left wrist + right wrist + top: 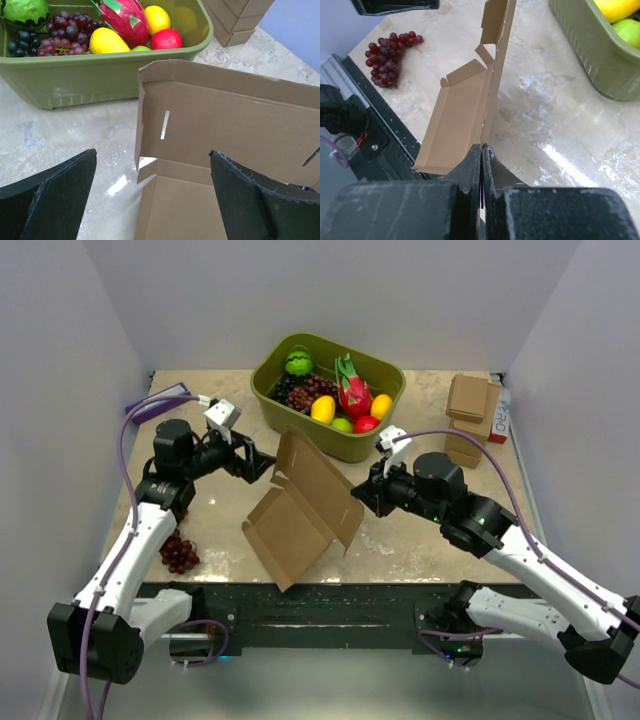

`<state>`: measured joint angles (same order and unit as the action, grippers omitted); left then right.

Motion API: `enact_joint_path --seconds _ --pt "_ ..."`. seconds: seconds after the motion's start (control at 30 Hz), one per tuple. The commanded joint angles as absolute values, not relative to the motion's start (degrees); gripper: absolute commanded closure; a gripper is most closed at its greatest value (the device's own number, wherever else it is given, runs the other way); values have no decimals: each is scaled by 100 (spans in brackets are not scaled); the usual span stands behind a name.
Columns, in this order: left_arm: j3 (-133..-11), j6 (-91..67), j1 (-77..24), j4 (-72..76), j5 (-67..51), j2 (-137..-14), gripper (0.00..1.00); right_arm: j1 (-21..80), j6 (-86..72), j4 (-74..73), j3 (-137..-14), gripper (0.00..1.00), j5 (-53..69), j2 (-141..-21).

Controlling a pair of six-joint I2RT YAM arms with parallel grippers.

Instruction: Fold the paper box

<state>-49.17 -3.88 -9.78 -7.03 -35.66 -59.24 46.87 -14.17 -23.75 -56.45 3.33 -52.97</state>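
Observation:
The paper box [303, 508] is a brown cardboard mailer, half open over the table's middle, its back panel raised upright and its base panel hanging at a slant toward the front edge. My right gripper [362, 496] is shut on the near edge of the upright panel [492, 85], its fingertips [475, 159] pinched on the cardboard. My left gripper [262, 466] is open and empty just left of the box's upper left corner [150, 75], which stands between its fingers [55, 185] and a little beyond them in the left wrist view.
A green tub [300, 415] of fruit stands behind the box. Loose red grapes [180, 552] lie at the front left. A stack of small cardboard boxes [468, 418] stands at the back right. A purple item [158, 402] lies at the back left.

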Motion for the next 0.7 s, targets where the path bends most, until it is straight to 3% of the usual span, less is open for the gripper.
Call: enact_joint_path --seconds 0.0,0.47,0.67 --pt "-4983 -466 -940 -483 -3490 -5994 0 4702 -1231 -2479 -5985 100 632 -5142" --pt "-4983 -791 -967 -115 -3874 -6776 1 4702 -1125 -2435 -6170 100 1344 -5194" --pt "-4948 -817 -1072 -79 -3903 -6847 18 4702 -1151 -2347 -6056 100 1450 -5116"
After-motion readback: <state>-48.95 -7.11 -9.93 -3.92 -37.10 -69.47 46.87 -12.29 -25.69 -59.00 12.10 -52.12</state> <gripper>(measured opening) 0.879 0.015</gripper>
